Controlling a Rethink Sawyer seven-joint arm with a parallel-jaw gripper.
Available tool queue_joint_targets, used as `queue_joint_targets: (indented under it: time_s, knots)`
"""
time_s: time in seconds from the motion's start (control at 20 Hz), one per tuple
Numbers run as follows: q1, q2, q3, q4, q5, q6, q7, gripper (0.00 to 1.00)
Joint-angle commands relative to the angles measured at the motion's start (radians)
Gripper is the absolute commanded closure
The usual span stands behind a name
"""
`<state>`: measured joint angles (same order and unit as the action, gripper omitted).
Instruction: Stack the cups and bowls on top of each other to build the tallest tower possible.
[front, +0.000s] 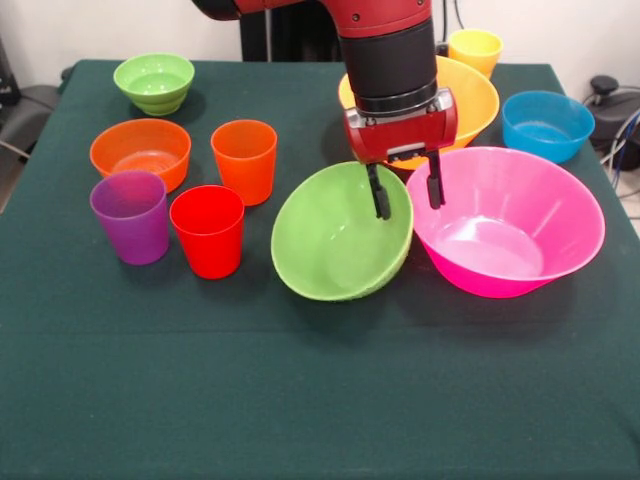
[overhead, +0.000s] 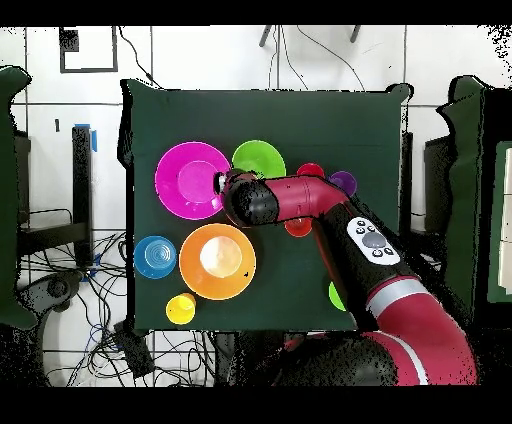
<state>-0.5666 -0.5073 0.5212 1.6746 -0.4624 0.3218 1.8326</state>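
Observation:
My gripper (front: 408, 190) is open, its two black fingers astride the right rim of the medium light green bowl (front: 335, 240), which is tilted with its mouth toward the camera. One finger is inside that bowl, the other over the inside of the large pink bowl (front: 510, 225) to its right. The large yellow-orange bowl (front: 470, 95) sits behind the gripper. The orange cup (front: 244, 160), red cup (front: 208, 230) and purple cup (front: 131, 215) stand at the left. In the overhead view the arm's wrist (overhead: 245, 198) hides the fingers. No bowls are nested.
The small blue bowl (front: 547, 125) sits at the far right, with the yellow cup (front: 475, 50) behind the yellow-orange bowl. The small orange bowl (front: 140, 150) and small green bowl (front: 154, 83) sit at the far left. The table's green cloth (front: 320, 400) shows across the front.

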Motion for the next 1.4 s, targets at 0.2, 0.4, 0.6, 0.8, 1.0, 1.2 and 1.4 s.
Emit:
queue_joint_targets:
  time_s: [0.2, 0.4, 0.6, 0.8, 1.0, 1.2, 1.4]
  knots:
    - [0.019, 0.02, -0.015, -0.051, -0.09, -0.032, -0.035, 0.0]
    - [0.019, 0.019, -0.013, -0.052, -0.087, -0.027, -0.038, 0.0]
    - [0.018, 0.024, -0.012, -0.05, -0.087, -0.03, -0.036, 0.0]
    - [0.019, 0.031, -0.017, -0.045, -0.091, -0.043, -0.029, 0.0]
    - [0.008, 0.001, -0.018, -0.019, -0.086, -0.028, -0.03, 0.0]
    - [-0.009, -0.096, -0.004, 0.036, -0.052, 0.044, -0.042, 0.0]
    - [-0.029, -0.183, 0.009, 0.085, -0.021, 0.111, -0.058, 0.0]
